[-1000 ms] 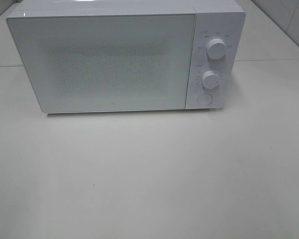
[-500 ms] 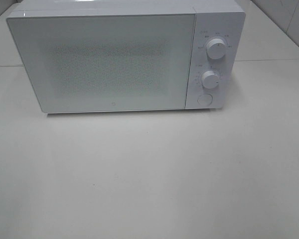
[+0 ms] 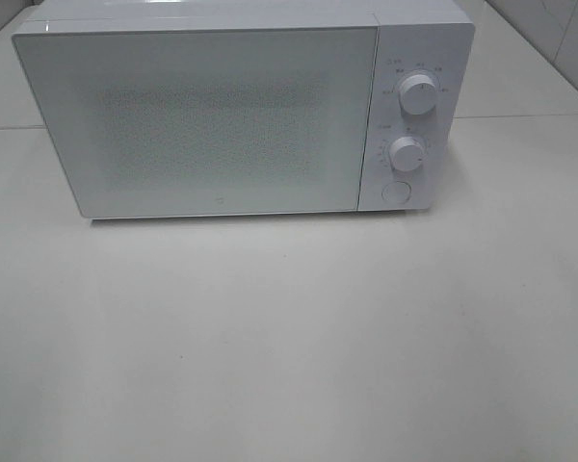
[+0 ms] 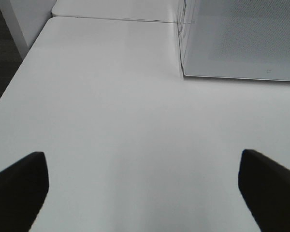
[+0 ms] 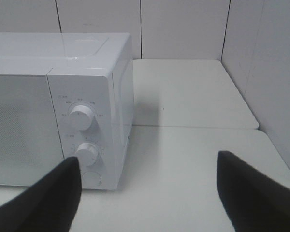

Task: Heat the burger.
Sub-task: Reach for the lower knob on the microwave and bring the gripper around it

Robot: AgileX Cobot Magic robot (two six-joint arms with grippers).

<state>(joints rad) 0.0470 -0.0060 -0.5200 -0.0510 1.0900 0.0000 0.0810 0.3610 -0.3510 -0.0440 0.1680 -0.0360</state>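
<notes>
The burger is out of view in every frame. A white microwave point(image 3: 241, 111) stands at the back of the table with its door point(image 3: 202, 120) closed. Neither arm shows in the exterior high view. In the left wrist view my left gripper point(image 4: 145, 191) is open over bare table, with the microwave's lower corner point(image 4: 232, 43) farther off. In the right wrist view my right gripper point(image 5: 150, 193) is open and holds nothing, facing the microwave's point(image 5: 63, 106) control panel.
On the microwave's right panel sit two knobs point(image 3: 419, 96) point(image 3: 406, 153) and a round button point(image 3: 396, 192). The white table point(image 3: 289, 337) stretches in front. Tiled walls point(image 5: 183, 29) close off the back and right side.
</notes>
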